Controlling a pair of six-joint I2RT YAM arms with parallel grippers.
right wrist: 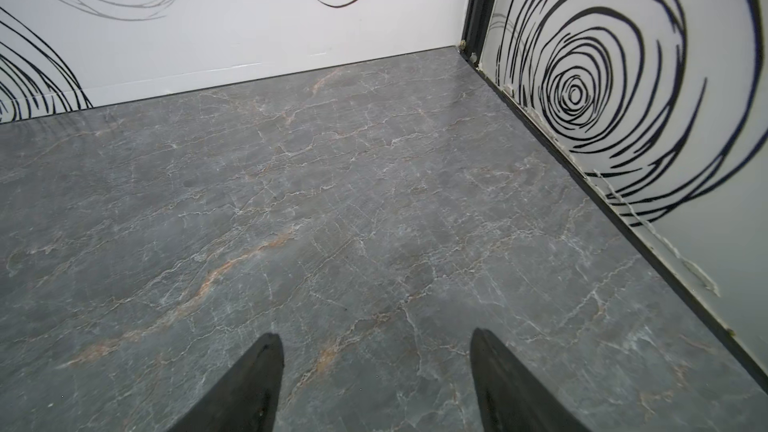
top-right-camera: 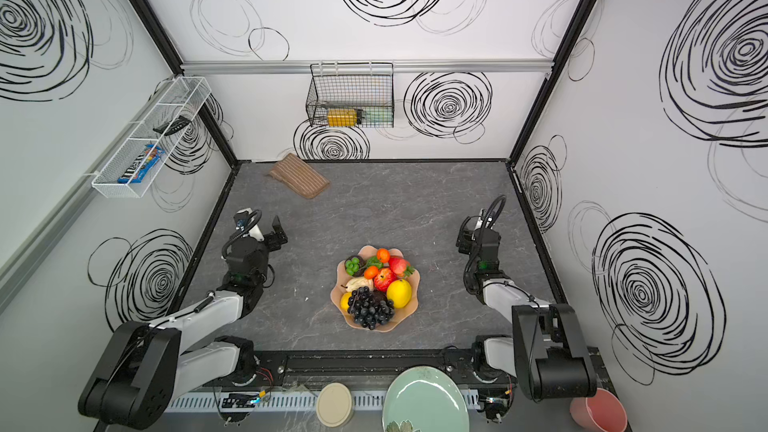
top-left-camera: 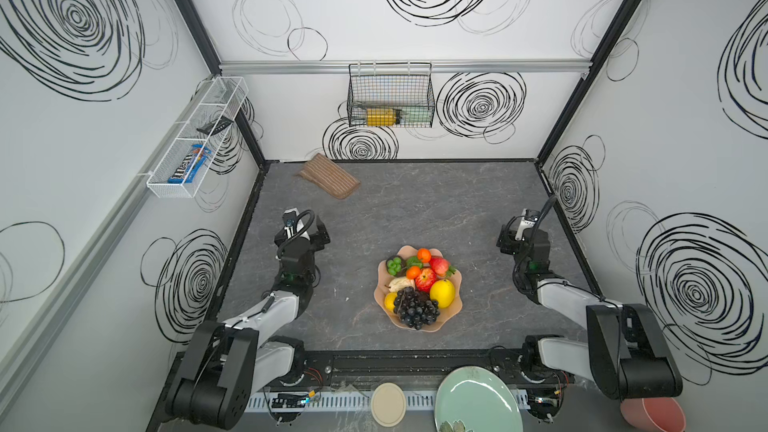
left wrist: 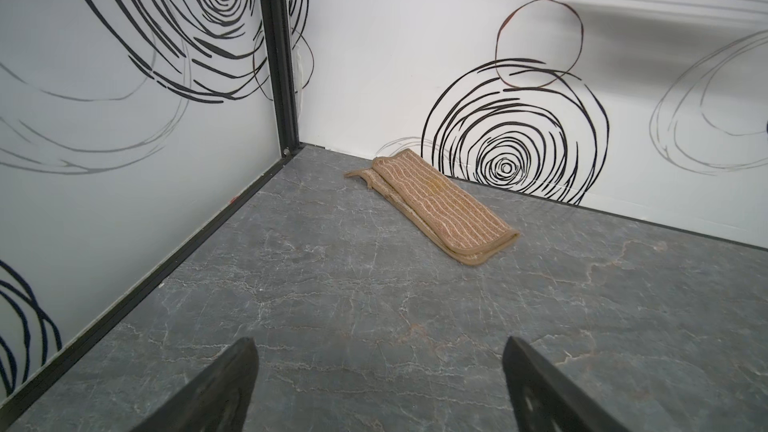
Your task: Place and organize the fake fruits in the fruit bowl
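**Op:** Quick, where's my stuff?

**Spotter:** Start on the left. Your left gripper (left wrist: 379,340) is wide open w/ nothing in it. It hangs over the bare table (left wrist: 332,284), nr the left wall. A folded brown cloth (left wrist: 436,209) lies past it by the back wall. Not a fruit, so leave it.

**Op:** And the middle?

**Spotter:** The fruit bowl (top-left-camera: 440,324) sits mid-table, nearer the front. The fake fruits (top-left-camera: 401,283) are all inside it, far as I can see. The grape bunch (top-left-camera: 415,309) is at the front w/ the lemon (top-left-camera: 442,292) next to it. The red apple (top-left-camera: 426,279) is in the middle & a tangerine (top-left-camera: 424,254) is at the back. No fruit lies loose on the table.

**Op:** Right side?

**Spotter:** Your right gripper (right wrist: 374,332) is open too & empty. It's over bare table nr the right wall, well apart from the bowl.

**Op:** So which step am I on?

**Spotter:** The end, I think. The putting-in looks done & both arms sit away from the bowl.

**Op:** Next move?

**Spotter:** Prob none, just check the pile looks neat. If you want to fix sth, go in slow from above, b/c the fruits are round & shiny. They could roll out over the low rim.
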